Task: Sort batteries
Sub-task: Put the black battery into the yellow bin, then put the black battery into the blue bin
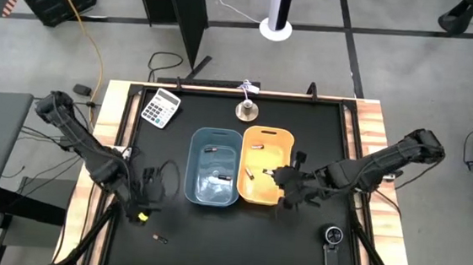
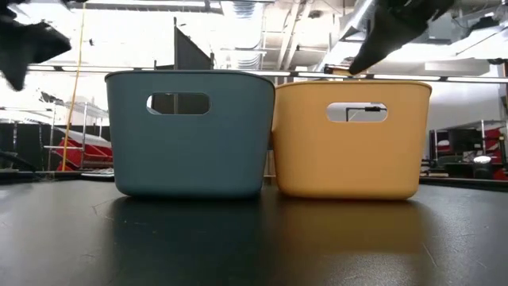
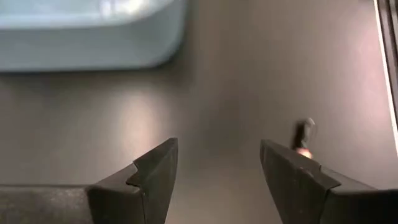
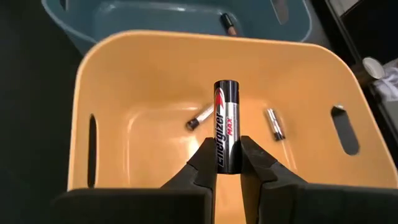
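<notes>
Overhead, right gripper (image 4: 227,163) jaws clench a glossy cylindrical battery (image 4: 226,124) above the smooth yellow bin (image 4: 124,81); left gripper (image 3: 217,163) jaws gape.

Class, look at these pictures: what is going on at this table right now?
A two-armed robot is sorting batteries into two bins. The right gripper holds a black battery above the yellow bin, which already has two inside. The left gripper is open over the table near a loose battery, beside the blue bin.

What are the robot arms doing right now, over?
Right pincer shut on battery, over orange bin. Left pincer open, near loose battery on table. Nothing in the way.
</notes>
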`<state>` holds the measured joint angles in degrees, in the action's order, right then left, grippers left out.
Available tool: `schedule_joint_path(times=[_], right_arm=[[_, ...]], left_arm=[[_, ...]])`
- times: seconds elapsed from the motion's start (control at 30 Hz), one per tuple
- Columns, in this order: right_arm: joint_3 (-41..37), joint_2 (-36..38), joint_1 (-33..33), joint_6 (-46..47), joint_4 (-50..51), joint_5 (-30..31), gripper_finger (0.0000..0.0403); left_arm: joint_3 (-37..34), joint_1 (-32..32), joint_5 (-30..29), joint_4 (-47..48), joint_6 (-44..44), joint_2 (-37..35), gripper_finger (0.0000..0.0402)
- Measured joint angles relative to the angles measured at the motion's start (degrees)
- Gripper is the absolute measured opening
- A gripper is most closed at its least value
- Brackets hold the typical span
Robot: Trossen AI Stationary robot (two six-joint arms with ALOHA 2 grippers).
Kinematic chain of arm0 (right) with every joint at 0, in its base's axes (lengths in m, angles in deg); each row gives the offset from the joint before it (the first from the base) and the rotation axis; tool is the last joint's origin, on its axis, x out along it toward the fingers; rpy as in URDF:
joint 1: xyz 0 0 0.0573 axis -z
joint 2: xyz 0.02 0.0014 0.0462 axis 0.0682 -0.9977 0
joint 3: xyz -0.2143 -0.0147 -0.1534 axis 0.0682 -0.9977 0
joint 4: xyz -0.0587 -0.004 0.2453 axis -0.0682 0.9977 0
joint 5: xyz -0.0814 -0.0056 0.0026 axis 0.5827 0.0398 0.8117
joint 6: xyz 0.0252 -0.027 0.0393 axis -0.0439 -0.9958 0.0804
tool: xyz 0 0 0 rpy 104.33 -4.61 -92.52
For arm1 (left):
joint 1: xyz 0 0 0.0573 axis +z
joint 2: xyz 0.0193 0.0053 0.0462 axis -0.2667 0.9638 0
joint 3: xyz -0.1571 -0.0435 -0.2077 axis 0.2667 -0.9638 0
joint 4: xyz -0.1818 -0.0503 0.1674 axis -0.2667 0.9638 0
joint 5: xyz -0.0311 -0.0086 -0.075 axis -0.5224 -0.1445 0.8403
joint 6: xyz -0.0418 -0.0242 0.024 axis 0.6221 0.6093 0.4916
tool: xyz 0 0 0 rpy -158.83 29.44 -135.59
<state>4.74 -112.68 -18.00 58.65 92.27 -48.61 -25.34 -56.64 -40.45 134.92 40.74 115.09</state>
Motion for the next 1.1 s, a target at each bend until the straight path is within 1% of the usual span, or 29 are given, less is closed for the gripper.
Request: schedule_joint_path(times=[0.07, 0.17, 0.3, 0.43, 0.53, 0.63, 0.73, 0.97, 1.03, 1.1], right_arm=[[0.00, -0.04, 1.53, -0.82, -1.24, -1.83, 0.0048], [0.00, -0.08, 2.85, -2.51, -0.97, -2.18, 0.0048], [0.00, -0.08, 3.66, -4.03, -1.68, -2.22, 0.0048], [0.00, -0.10, 4.39, -5.02, -2.57, -2.36, 0.0048], [0.00, -0.10, 5.35, -4.99, -2.45, -3.86, 0.0049], [0.00, -0.10, 5.66, -4.99, -2.45, -3.88, 0.0058], [0.00, -0.10, 5.62, -4.99, -2.45, -3.88, 0.0085], [0.00, -0.10, 5.40, -4.86, -3.63, -3.86, 0.0179], [0.00, -0.10, 5.40, -4.88, -3.98, -3.77, 0.0196], [0.00, -0.10, 5.40, -4.88, -4.07, -3.72, 0.0205]], left_arm=[[-0.02, -2.04, 1.65, -0.66, 1.59, 2.47, 0.0224], [-0.04, -5.42, 3.24, -3.48, 1.70, 6.31, 0.0224], [-0.04, -8.81, 3.38, -7.91, 1.67, 11.20, 0.0224], [-0.04, -10.35, 3.35, -9.92, 2.75, 15.36, 0.0224], [-0.04, -10.68, 3.35, -11.31, 4.04, 17.59, 0.0224], [-0.04, -10.68, 3.36, -12.55, 5.05, 19.20, 0.0224], [-0.07, -10.84, 3.27, -13.10, 6.26, 19.43, 0.0224], [-0.07, -11.23, 3.01, -13.36, 7.06, 19.37, 0.0224], [-0.07, -11.21, 2.83, -13.35, 7.08, 19.37, 0.0224], [-0.07, -11.22, 2.63, -13.37, 7.07, 19.37, 0.0224]])
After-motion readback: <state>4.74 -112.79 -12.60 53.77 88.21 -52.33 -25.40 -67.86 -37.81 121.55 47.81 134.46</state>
